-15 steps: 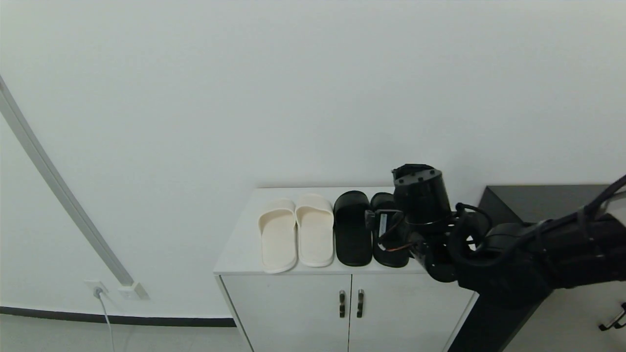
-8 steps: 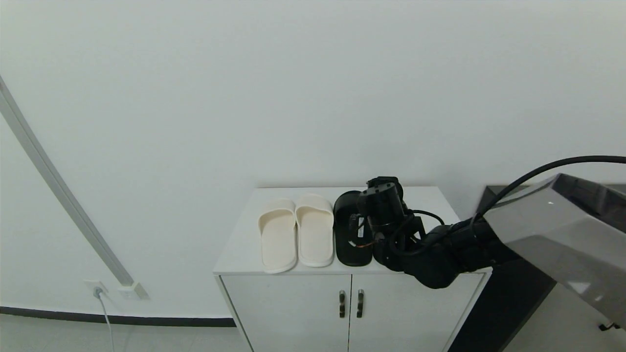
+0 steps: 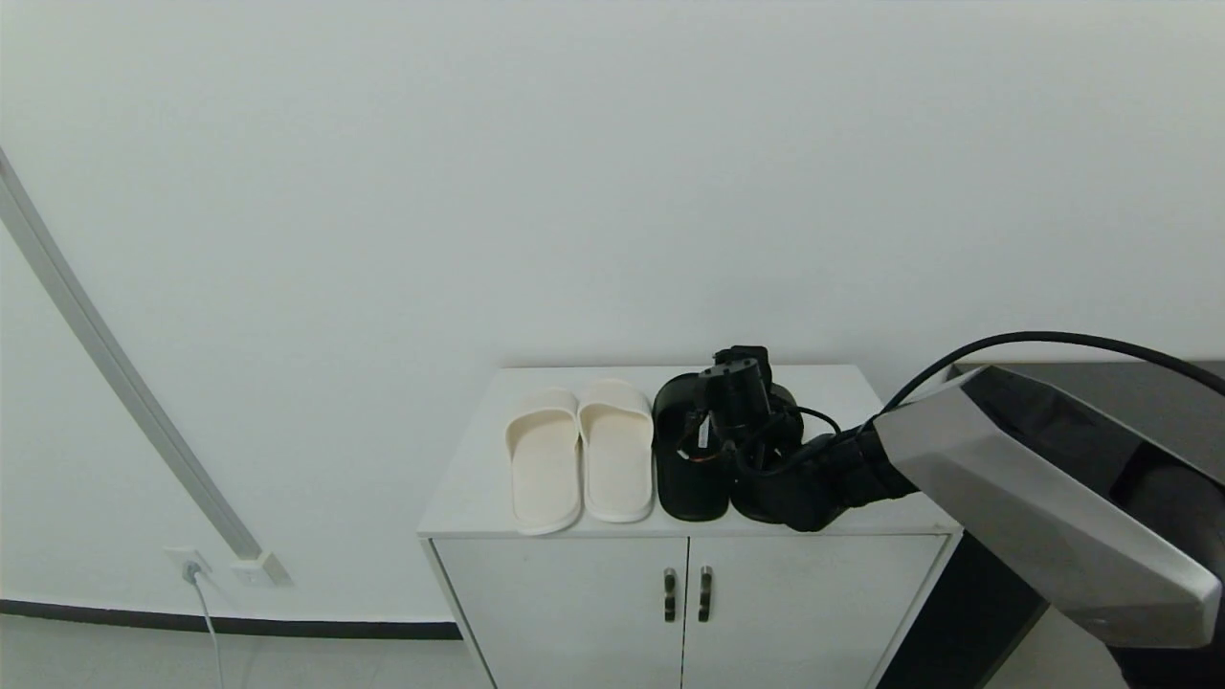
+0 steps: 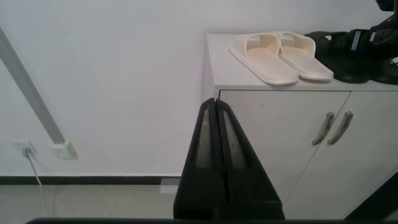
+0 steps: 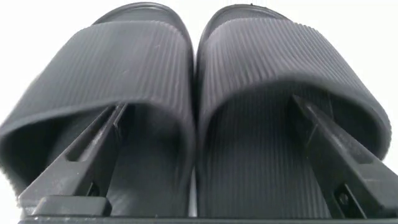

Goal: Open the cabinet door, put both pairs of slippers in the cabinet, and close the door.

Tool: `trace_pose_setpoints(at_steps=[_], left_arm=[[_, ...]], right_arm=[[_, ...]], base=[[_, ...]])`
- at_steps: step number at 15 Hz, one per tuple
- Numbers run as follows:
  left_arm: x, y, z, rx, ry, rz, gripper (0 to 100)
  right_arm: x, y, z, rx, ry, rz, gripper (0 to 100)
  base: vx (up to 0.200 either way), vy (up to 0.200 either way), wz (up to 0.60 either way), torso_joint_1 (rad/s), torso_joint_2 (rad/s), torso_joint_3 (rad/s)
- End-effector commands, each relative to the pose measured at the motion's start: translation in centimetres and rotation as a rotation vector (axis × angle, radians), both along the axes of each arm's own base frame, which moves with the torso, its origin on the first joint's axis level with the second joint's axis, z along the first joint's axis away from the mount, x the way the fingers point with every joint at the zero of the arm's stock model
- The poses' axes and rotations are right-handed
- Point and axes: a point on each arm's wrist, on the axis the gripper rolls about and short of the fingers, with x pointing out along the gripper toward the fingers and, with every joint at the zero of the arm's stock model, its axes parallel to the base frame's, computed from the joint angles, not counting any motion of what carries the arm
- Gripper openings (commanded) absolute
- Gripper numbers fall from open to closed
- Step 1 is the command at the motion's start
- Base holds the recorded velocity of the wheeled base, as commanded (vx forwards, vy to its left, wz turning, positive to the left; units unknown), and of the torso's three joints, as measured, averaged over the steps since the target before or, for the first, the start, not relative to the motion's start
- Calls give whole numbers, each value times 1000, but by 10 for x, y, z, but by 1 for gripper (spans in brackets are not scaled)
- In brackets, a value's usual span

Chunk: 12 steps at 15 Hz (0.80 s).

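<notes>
Black slippers [image 5: 261,81] | right hand [image 5: 209,106] spread wide | one finger [image 5: 87,155] under each strap

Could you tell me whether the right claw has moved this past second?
Yes: the right claw moved leftward across the cabinet top, to the black slippers.

Bright, even, diffuse light washes the white wall [image 3: 612,191].

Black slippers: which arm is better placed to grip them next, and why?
Right: the right gripper is open, a finger under each strap of the black slippers; the left gripper is shut, short of the cabinet's left corner.
</notes>
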Motion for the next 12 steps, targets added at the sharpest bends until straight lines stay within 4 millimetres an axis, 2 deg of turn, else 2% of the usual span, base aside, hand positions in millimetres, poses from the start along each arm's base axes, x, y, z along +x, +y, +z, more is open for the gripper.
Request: trace_pose_setpoints(at_steps=[1, 5, 6, 12], left_arm=[[0, 0, 0, -1, 0, 2, 0], [0, 0, 0, -1, 0, 2, 0], [0, 0, 0, -1, 0, 2, 0], [0, 0, 0, -2, 0, 0, 0]], right_arm=[[7, 1, -5, -3, -3, -4, 100], [16, 5, -3, -3, -32, 0, 100], [16, 6, -5, -10, -28, 1, 0], [13, 5, 1, -11, -37, -10, 0]], base=[[0, 0, 0, 0, 0, 0], [0, 0, 0, 0, 0, 0], [0, 0, 0, 0, 0, 0], [0, 0, 0, 0, 0, 0]])
